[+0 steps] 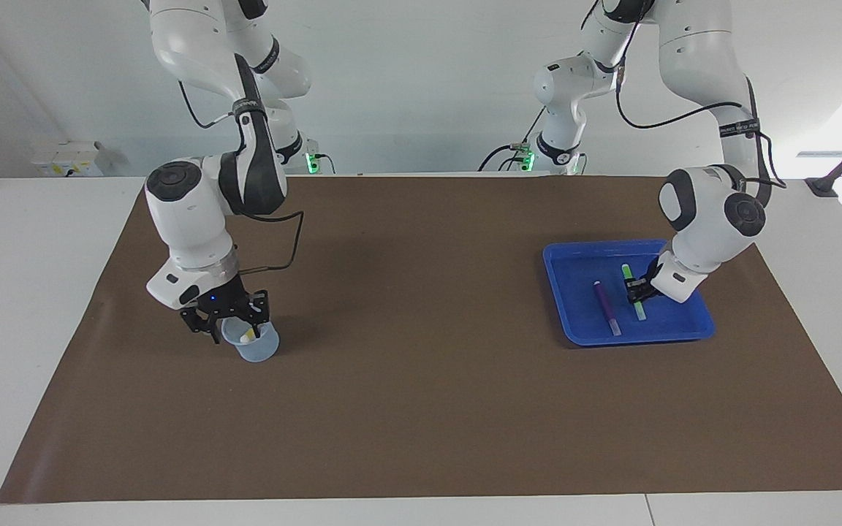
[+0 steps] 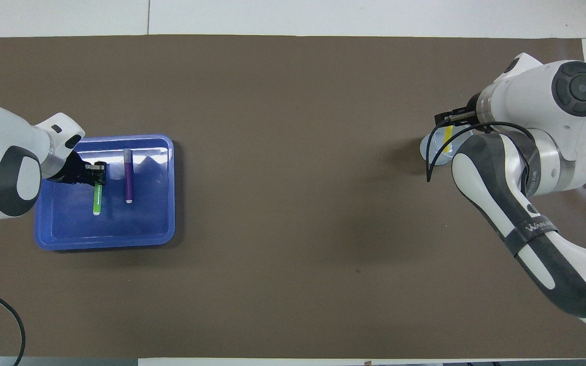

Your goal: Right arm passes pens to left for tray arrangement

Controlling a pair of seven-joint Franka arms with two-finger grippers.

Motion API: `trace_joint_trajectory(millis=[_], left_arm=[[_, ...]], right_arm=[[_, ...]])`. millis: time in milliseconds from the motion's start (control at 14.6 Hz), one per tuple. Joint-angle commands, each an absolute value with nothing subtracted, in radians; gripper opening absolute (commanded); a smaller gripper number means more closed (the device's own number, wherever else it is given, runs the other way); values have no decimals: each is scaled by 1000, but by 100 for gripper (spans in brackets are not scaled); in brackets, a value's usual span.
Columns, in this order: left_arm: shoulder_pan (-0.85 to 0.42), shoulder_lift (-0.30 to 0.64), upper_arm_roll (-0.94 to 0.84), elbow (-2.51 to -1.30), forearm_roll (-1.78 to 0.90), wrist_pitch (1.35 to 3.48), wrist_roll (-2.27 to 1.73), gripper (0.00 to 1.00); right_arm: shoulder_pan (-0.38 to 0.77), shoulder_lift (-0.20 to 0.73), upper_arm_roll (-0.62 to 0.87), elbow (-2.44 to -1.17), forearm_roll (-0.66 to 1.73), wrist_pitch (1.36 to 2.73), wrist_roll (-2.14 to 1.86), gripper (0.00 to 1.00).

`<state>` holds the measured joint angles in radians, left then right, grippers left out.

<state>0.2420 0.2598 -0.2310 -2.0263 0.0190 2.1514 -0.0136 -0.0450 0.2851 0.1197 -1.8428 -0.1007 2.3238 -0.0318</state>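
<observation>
The left pincer (image 1: 639, 291) is seen low in the tray (image 1: 695, 321), its fingertips closed on the green pen (image 1: 633, 291) near the end that lies farther from the robots. The purple pen (image 1: 607, 307) lies flat in the tray just beside the green one, the two roughly parallel and apart.

At the right arm's end of the counter (image 1: 421, 409), the right pincer (image 1: 234, 315) is lowered over the mouth of a clear cup (image 1: 253, 345). Its jaws are partly open around the yellow pen (image 1: 248, 335), which stands tilted inside the cup; whether the fingers already touch it cannot be told.

Two steps appear to be in hand: the green pen is being set down and the last pen is being fetched. For the placing to go well, the green pen would best be laid fully flat and parallel to the purple one before it is released, then the pincer lifted straight up so that neither pen is nudged. At the cup, the yellow pen would best be gripped near its upper end and drawn straight up, as the light cup could tip or be dragged along.
</observation>
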Motion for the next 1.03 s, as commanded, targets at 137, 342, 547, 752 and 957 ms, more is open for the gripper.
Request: trace_joint_trajectory(millis=[137, 342, 547, 752, 957], left_arm=[[236, 244, -224, -2080, 40, 2226, -11, 99], [238, 241, -224, -2091, 40, 2230, -8, 100], [244, 242, -224, -2080, 40, 2220, -6, 100], [242, 236, -227, -2014, 38, 2137, -5, 100], [233, 233, -232, -1828, 26, 1906, -6, 100]], right_arm=[[-52, 299, 124, -1847, -117, 2356, -48, 65], [-52, 302, 126, -1847, -115, 2378, -45, 62], [-51, 307, 126, -1847, -114, 2384, -43, 53], [-49, 307, 127, -1845, -114, 2393, -40, 0], [-48, 304, 127, -1839, -112, 2395, -38, 0]])
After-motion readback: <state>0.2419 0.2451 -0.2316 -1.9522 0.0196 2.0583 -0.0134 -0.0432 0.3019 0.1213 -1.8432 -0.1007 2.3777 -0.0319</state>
